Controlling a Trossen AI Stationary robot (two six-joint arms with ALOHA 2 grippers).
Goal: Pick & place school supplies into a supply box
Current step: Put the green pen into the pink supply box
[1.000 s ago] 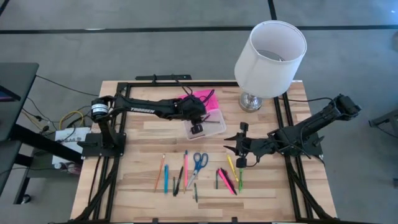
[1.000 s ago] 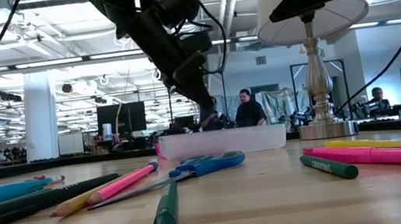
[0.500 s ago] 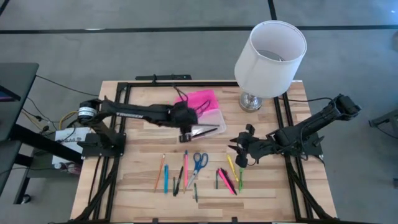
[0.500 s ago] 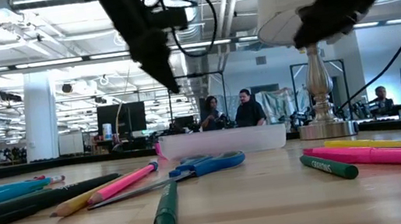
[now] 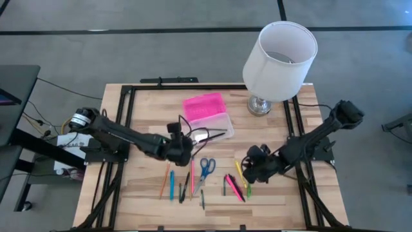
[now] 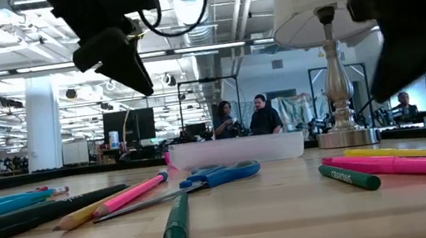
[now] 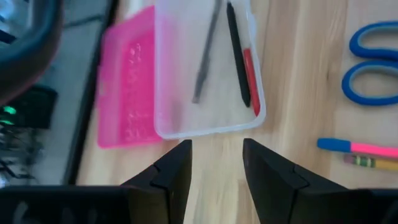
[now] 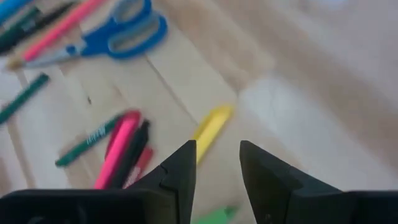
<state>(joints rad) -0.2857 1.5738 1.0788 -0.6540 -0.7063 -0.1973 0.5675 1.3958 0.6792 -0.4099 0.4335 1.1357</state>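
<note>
The clear supply box point(image 5: 214, 126) sits mid-table with its pink lid point(image 5: 204, 104) laid open behind it; in the left wrist view the box point(image 7: 205, 93) holds a black pen point(image 7: 237, 56), a red one and a grey one. Pens and pencils lie in a row near the front edge, with the blue-handled scissors point(image 5: 206, 167) among them. A pink, black, green and yellow cluster point(image 5: 237, 183) lies to the right. My left gripper point(image 5: 183, 147) hovers open just near-left of the box. My right gripper point(image 5: 252, 169) hangs open over the yellow pen point(image 8: 211, 127).
A white-shaded lamp point(image 5: 280, 57) stands on its metal base point(image 5: 259, 105) at the far right of the table, close to the box. Black frame rails point(image 5: 122, 129) run along both sides. Bare wood lies between the box and the pen row.
My left gripper has drawn back from above the box toward the near-left and risen slightly. My right gripper has moved toward the near edge and tipped down over the yellow and pink pens. The supplies on the table have stayed put.
</note>
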